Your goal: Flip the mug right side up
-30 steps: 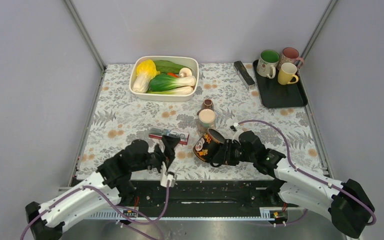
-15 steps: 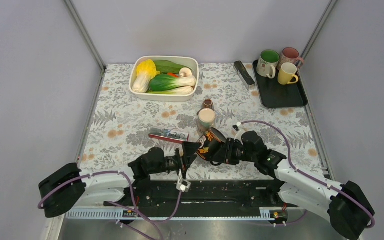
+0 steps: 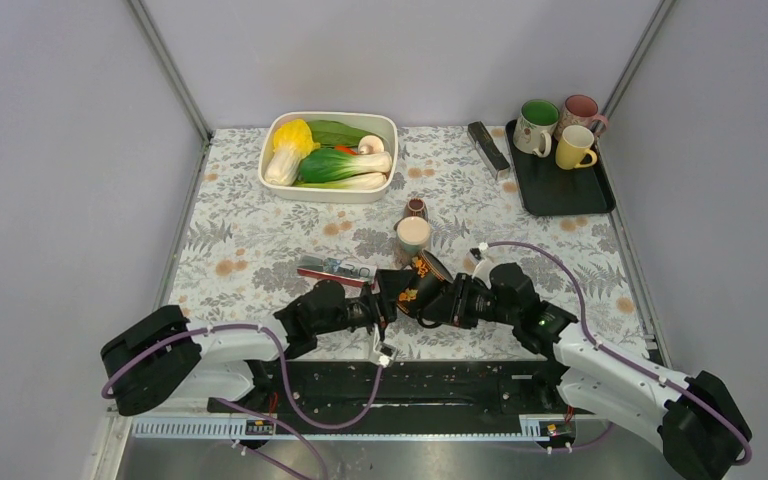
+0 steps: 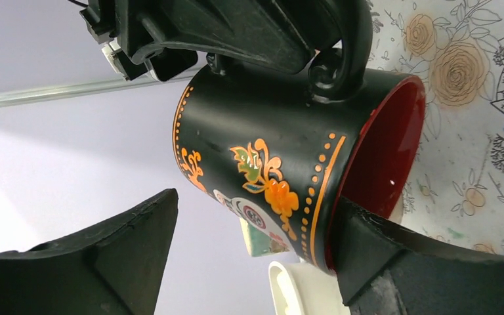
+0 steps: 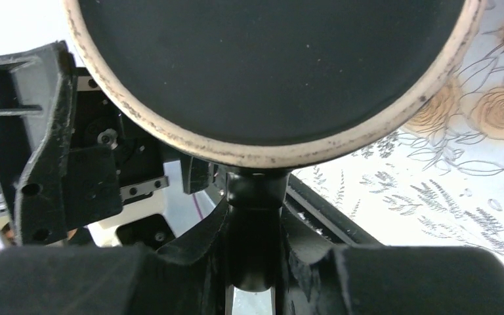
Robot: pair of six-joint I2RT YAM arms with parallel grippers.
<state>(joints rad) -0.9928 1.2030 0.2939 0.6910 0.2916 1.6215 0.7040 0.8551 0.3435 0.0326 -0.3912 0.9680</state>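
Observation:
The mug (image 3: pixel 422 285) is black with orange flower patterns and a red inside. It hangs tilted above the flowered cloth, mouth toward the table in the left wrist view (image 4: pixel 269 138). My right gripper (image 3: pixel 455 300) is shut on its black handle (image 5: pixel 252 216); the mug's round base (image 5: pixel 262 59) fills that view. My left gripper (image 3: pixel 390 292) stands open around the mug body (image 4: pixel 256 200). One of its fingers (image 4: pixel 380 256) touches the rim, while the other finger (image 4: pixel 131 243) is still apart from the mug.
A beige cup (image 3: pixel 413 236) and a small brown cup (image 3: pixel 416 208) stand just behind the mug. A flat red box (image 3: pixel 337 270) lies to the left. A white dish (image 3: pixel 328 196) of vegetables is at the back, and a black tray (image 3: pixel 560 195) with three mugs at back right.
My left arm swung in from the left and brought its gripper around the mug, jaws narrowing slightly. The right gripper lifted and tilted the mug a little further.

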